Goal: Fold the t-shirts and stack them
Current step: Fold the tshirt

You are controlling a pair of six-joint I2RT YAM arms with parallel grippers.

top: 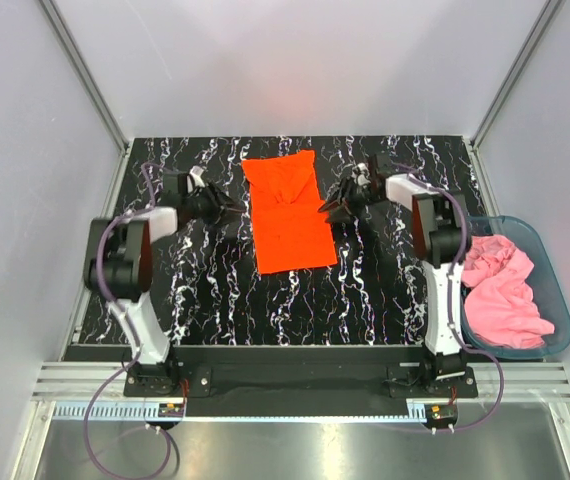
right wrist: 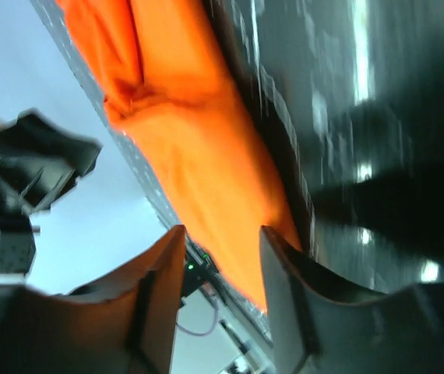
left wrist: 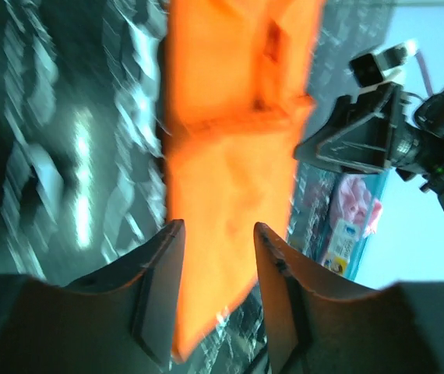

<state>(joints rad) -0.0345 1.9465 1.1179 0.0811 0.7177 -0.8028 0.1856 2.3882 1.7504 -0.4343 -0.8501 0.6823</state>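
The orange-red t-shirt [top: 289, 212] lies folded into a long narrow strip on the black marbled table [top: 205, 300], its sleeves tucked in near the far end. My left gripper [top: 237, 212] hovers just off the strip's left edge, open and empty. My right gripper [top: 327, 207] is at the strip's right edge, also open with nothing between its fingers. In the left wrist view the orange t-shirt [left wrist: 234, 156] fills the space beyond the open gripper [left wrist: 218, 234], and the right arm [left wrist: 378, 136] shows behind it. The right wrist view shows the t-shirt [right wrist: 199, 148] past the open gripper [right wrist: 222, 238]. The pink t-shirt [top: 505, 292] lies crumpled in the bin.
A clear blue plastic bin [top: 555, 290] stands off the table's right edge beside the right arm's base. White walls and metal frame posts enclose the table at the back and sides.
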